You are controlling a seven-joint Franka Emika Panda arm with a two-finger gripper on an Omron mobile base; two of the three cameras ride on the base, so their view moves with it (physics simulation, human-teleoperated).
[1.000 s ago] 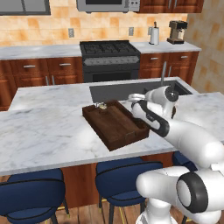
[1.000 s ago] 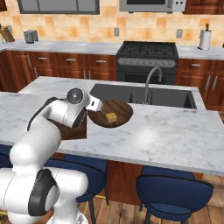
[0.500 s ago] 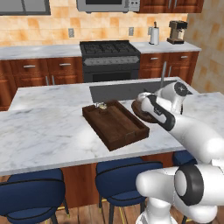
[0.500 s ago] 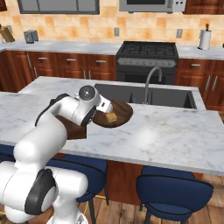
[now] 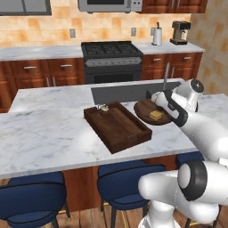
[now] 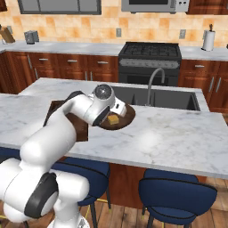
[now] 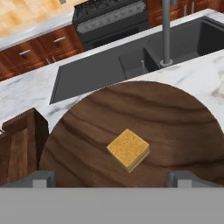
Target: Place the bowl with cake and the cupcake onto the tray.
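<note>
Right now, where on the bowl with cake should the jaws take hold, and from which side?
Probably the rim of the bowl with cake, from above: one jaw inside the low wall, one outside. It is too wide to span. Take the near edge, clear of the yellow cake piece at its middle.

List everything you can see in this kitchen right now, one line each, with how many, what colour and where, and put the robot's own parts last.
bowl with cake: one, dark-brown wood, on the island counter right of the tray, by the sink.
cake piece: one, yellow square, inside the bowl.
tray: one, dark-brown wood, rectangular, on the island counter.
cupcake: one, pale top, in the tray's far corner.
sink: one, dark grey, set in the island, with a grey faucet.
stove: one, black, against the back wall.
stools: three, dark blue, before the island.
gripper: one, dark fingertips, open, over the bowl's near edge.
</note>
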